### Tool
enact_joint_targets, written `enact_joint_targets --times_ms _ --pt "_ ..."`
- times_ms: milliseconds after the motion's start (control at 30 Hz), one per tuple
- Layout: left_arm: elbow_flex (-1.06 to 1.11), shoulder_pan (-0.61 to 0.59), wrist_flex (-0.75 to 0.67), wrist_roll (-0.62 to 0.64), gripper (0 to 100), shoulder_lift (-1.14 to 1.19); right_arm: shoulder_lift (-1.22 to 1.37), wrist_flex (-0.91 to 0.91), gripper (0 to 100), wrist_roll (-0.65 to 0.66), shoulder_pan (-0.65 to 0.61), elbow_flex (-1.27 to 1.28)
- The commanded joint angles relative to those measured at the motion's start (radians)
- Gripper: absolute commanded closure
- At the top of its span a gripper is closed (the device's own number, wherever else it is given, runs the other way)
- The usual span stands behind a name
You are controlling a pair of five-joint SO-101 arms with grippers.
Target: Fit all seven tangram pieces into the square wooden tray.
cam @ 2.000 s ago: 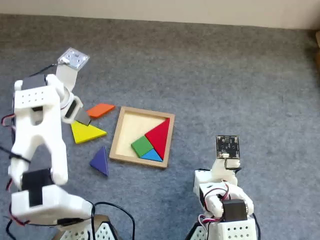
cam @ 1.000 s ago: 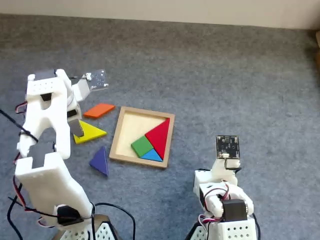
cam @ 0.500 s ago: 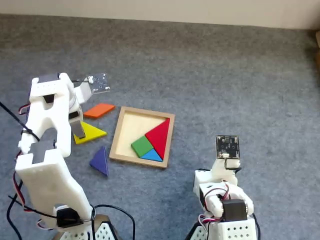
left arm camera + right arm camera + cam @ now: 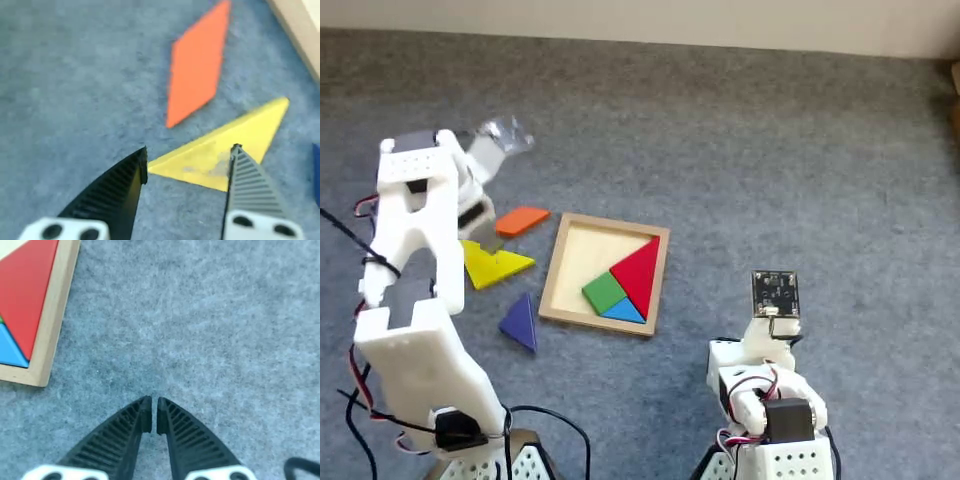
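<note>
**Left gripper (image 4: 189,150) open over the yellow triangle: watch for a skid**

Your left gripper hangs with its jaws spread, one black fingertip (image 4: 136,162) off the piece over the carpet and the grey one (image 4: 239,165) over the yellow triangle (image 4: 252,131). That triangle lies flat on the carpet, beside the wooden tray's (image 4: 552,268) outer wall, with the orange parallelogram (image 4: 521,220) near it and the purple triangle (image 4: 520,322) a little apart. The red triangle (image 4: 640,272), green square (image 4: 604,292) and blue triangle (image 4: 623,311) already sit in one corner of the tray.

The main risk, as I judge it, is the thinness of the piece. If you close too high, the pads will ride over its top face and pinch nothing. If you close with one pad on the carpet and one on the wood, the triangle will likely swivel or slide toward the parallelogram. A skewed grip would also bring it to the tray turned wrong, so a corner could catch on the rim.

Your right gripper (image 4: 154,405) is closed on nothing, over bare carpet near the tray.

The left wrist view does not tell you how high the fingertips stand above the piece. From above, the left arm covers part of the triangle and the carpet next to it. You can count six pieces; whether a seventh lies under the arm cannot be told.
</note>
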Motion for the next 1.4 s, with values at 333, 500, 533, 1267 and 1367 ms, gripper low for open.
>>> enact_joint_targets --times_ms 333,500,533,1267,1367 --pt "-0.186 -0.081 -0.184 0.192 75 0.185 -0.022 0.007 96.4 -0.006 0.015 0.136" --pt "-0.245 -0.147 -0.029 0.155 75 0.226 -0.022 0.007 96.4 -0.006 0.015 0.136" --pt "-0.252 -0.154 0.012 0.138 75 0.226 -0.022 0.007 96.4 -0.006 0.015 0.136" --pt "-0.251 -0.128 0.308 0.112 75 0.024 -0.022 0.007 96.4 -0.006 0.013 0.136" --pt "-0.239 -0.111 0.308 0.017 70 0.001 -0.022 0.007 96.4 -0.006 0.013 0.136"
